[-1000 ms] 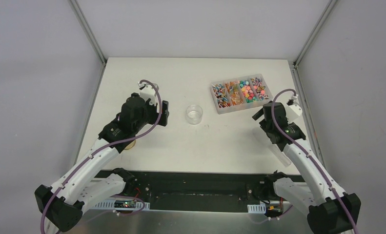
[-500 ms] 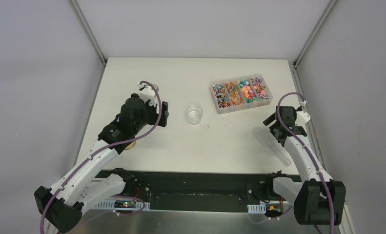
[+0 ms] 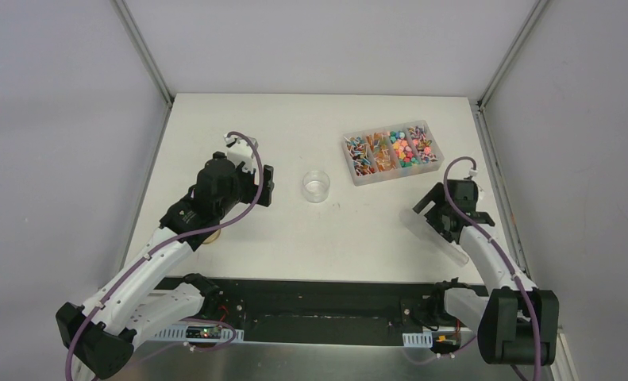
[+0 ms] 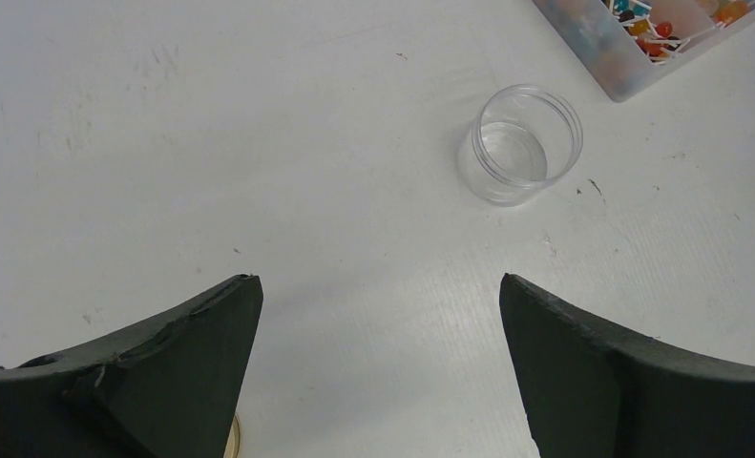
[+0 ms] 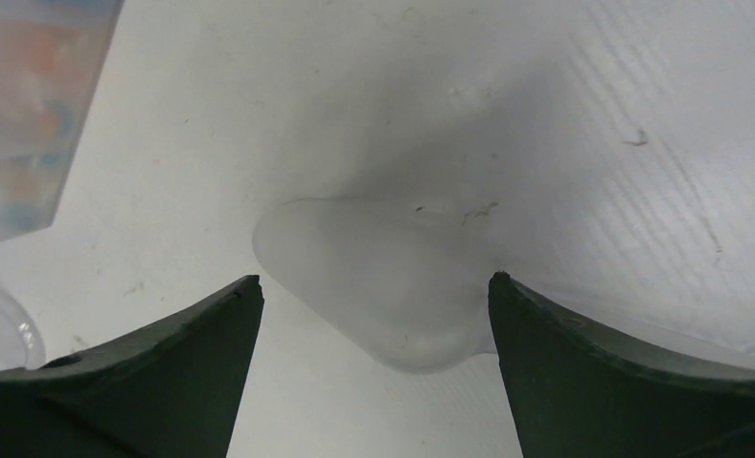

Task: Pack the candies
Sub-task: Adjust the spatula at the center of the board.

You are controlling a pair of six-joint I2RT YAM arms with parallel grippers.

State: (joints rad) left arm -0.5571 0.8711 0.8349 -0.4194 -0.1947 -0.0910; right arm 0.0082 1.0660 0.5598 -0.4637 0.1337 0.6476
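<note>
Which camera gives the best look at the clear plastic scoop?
The right wrist view: the scoop fills the middle, between the fingers. The top view shows only a faint, small shape by the right gripper. The left wrist view misses it.

The right gripper (image 5: pixel 372 278), its 2 fingers spread, straddles a clear scoop (image 5: pixel 383 310) on the white table (image 5: pixel 593 114).

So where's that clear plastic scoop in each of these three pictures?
Top external: the scoop lies right of centre, partly hidden by the right gripper.
Left wrist: not in it.
Right wrist: centre, between the two fingers.
Shared landmark: the candy box, upper right in the top view, top right corner for left wrist, blurred top left for right wrist.
</note>
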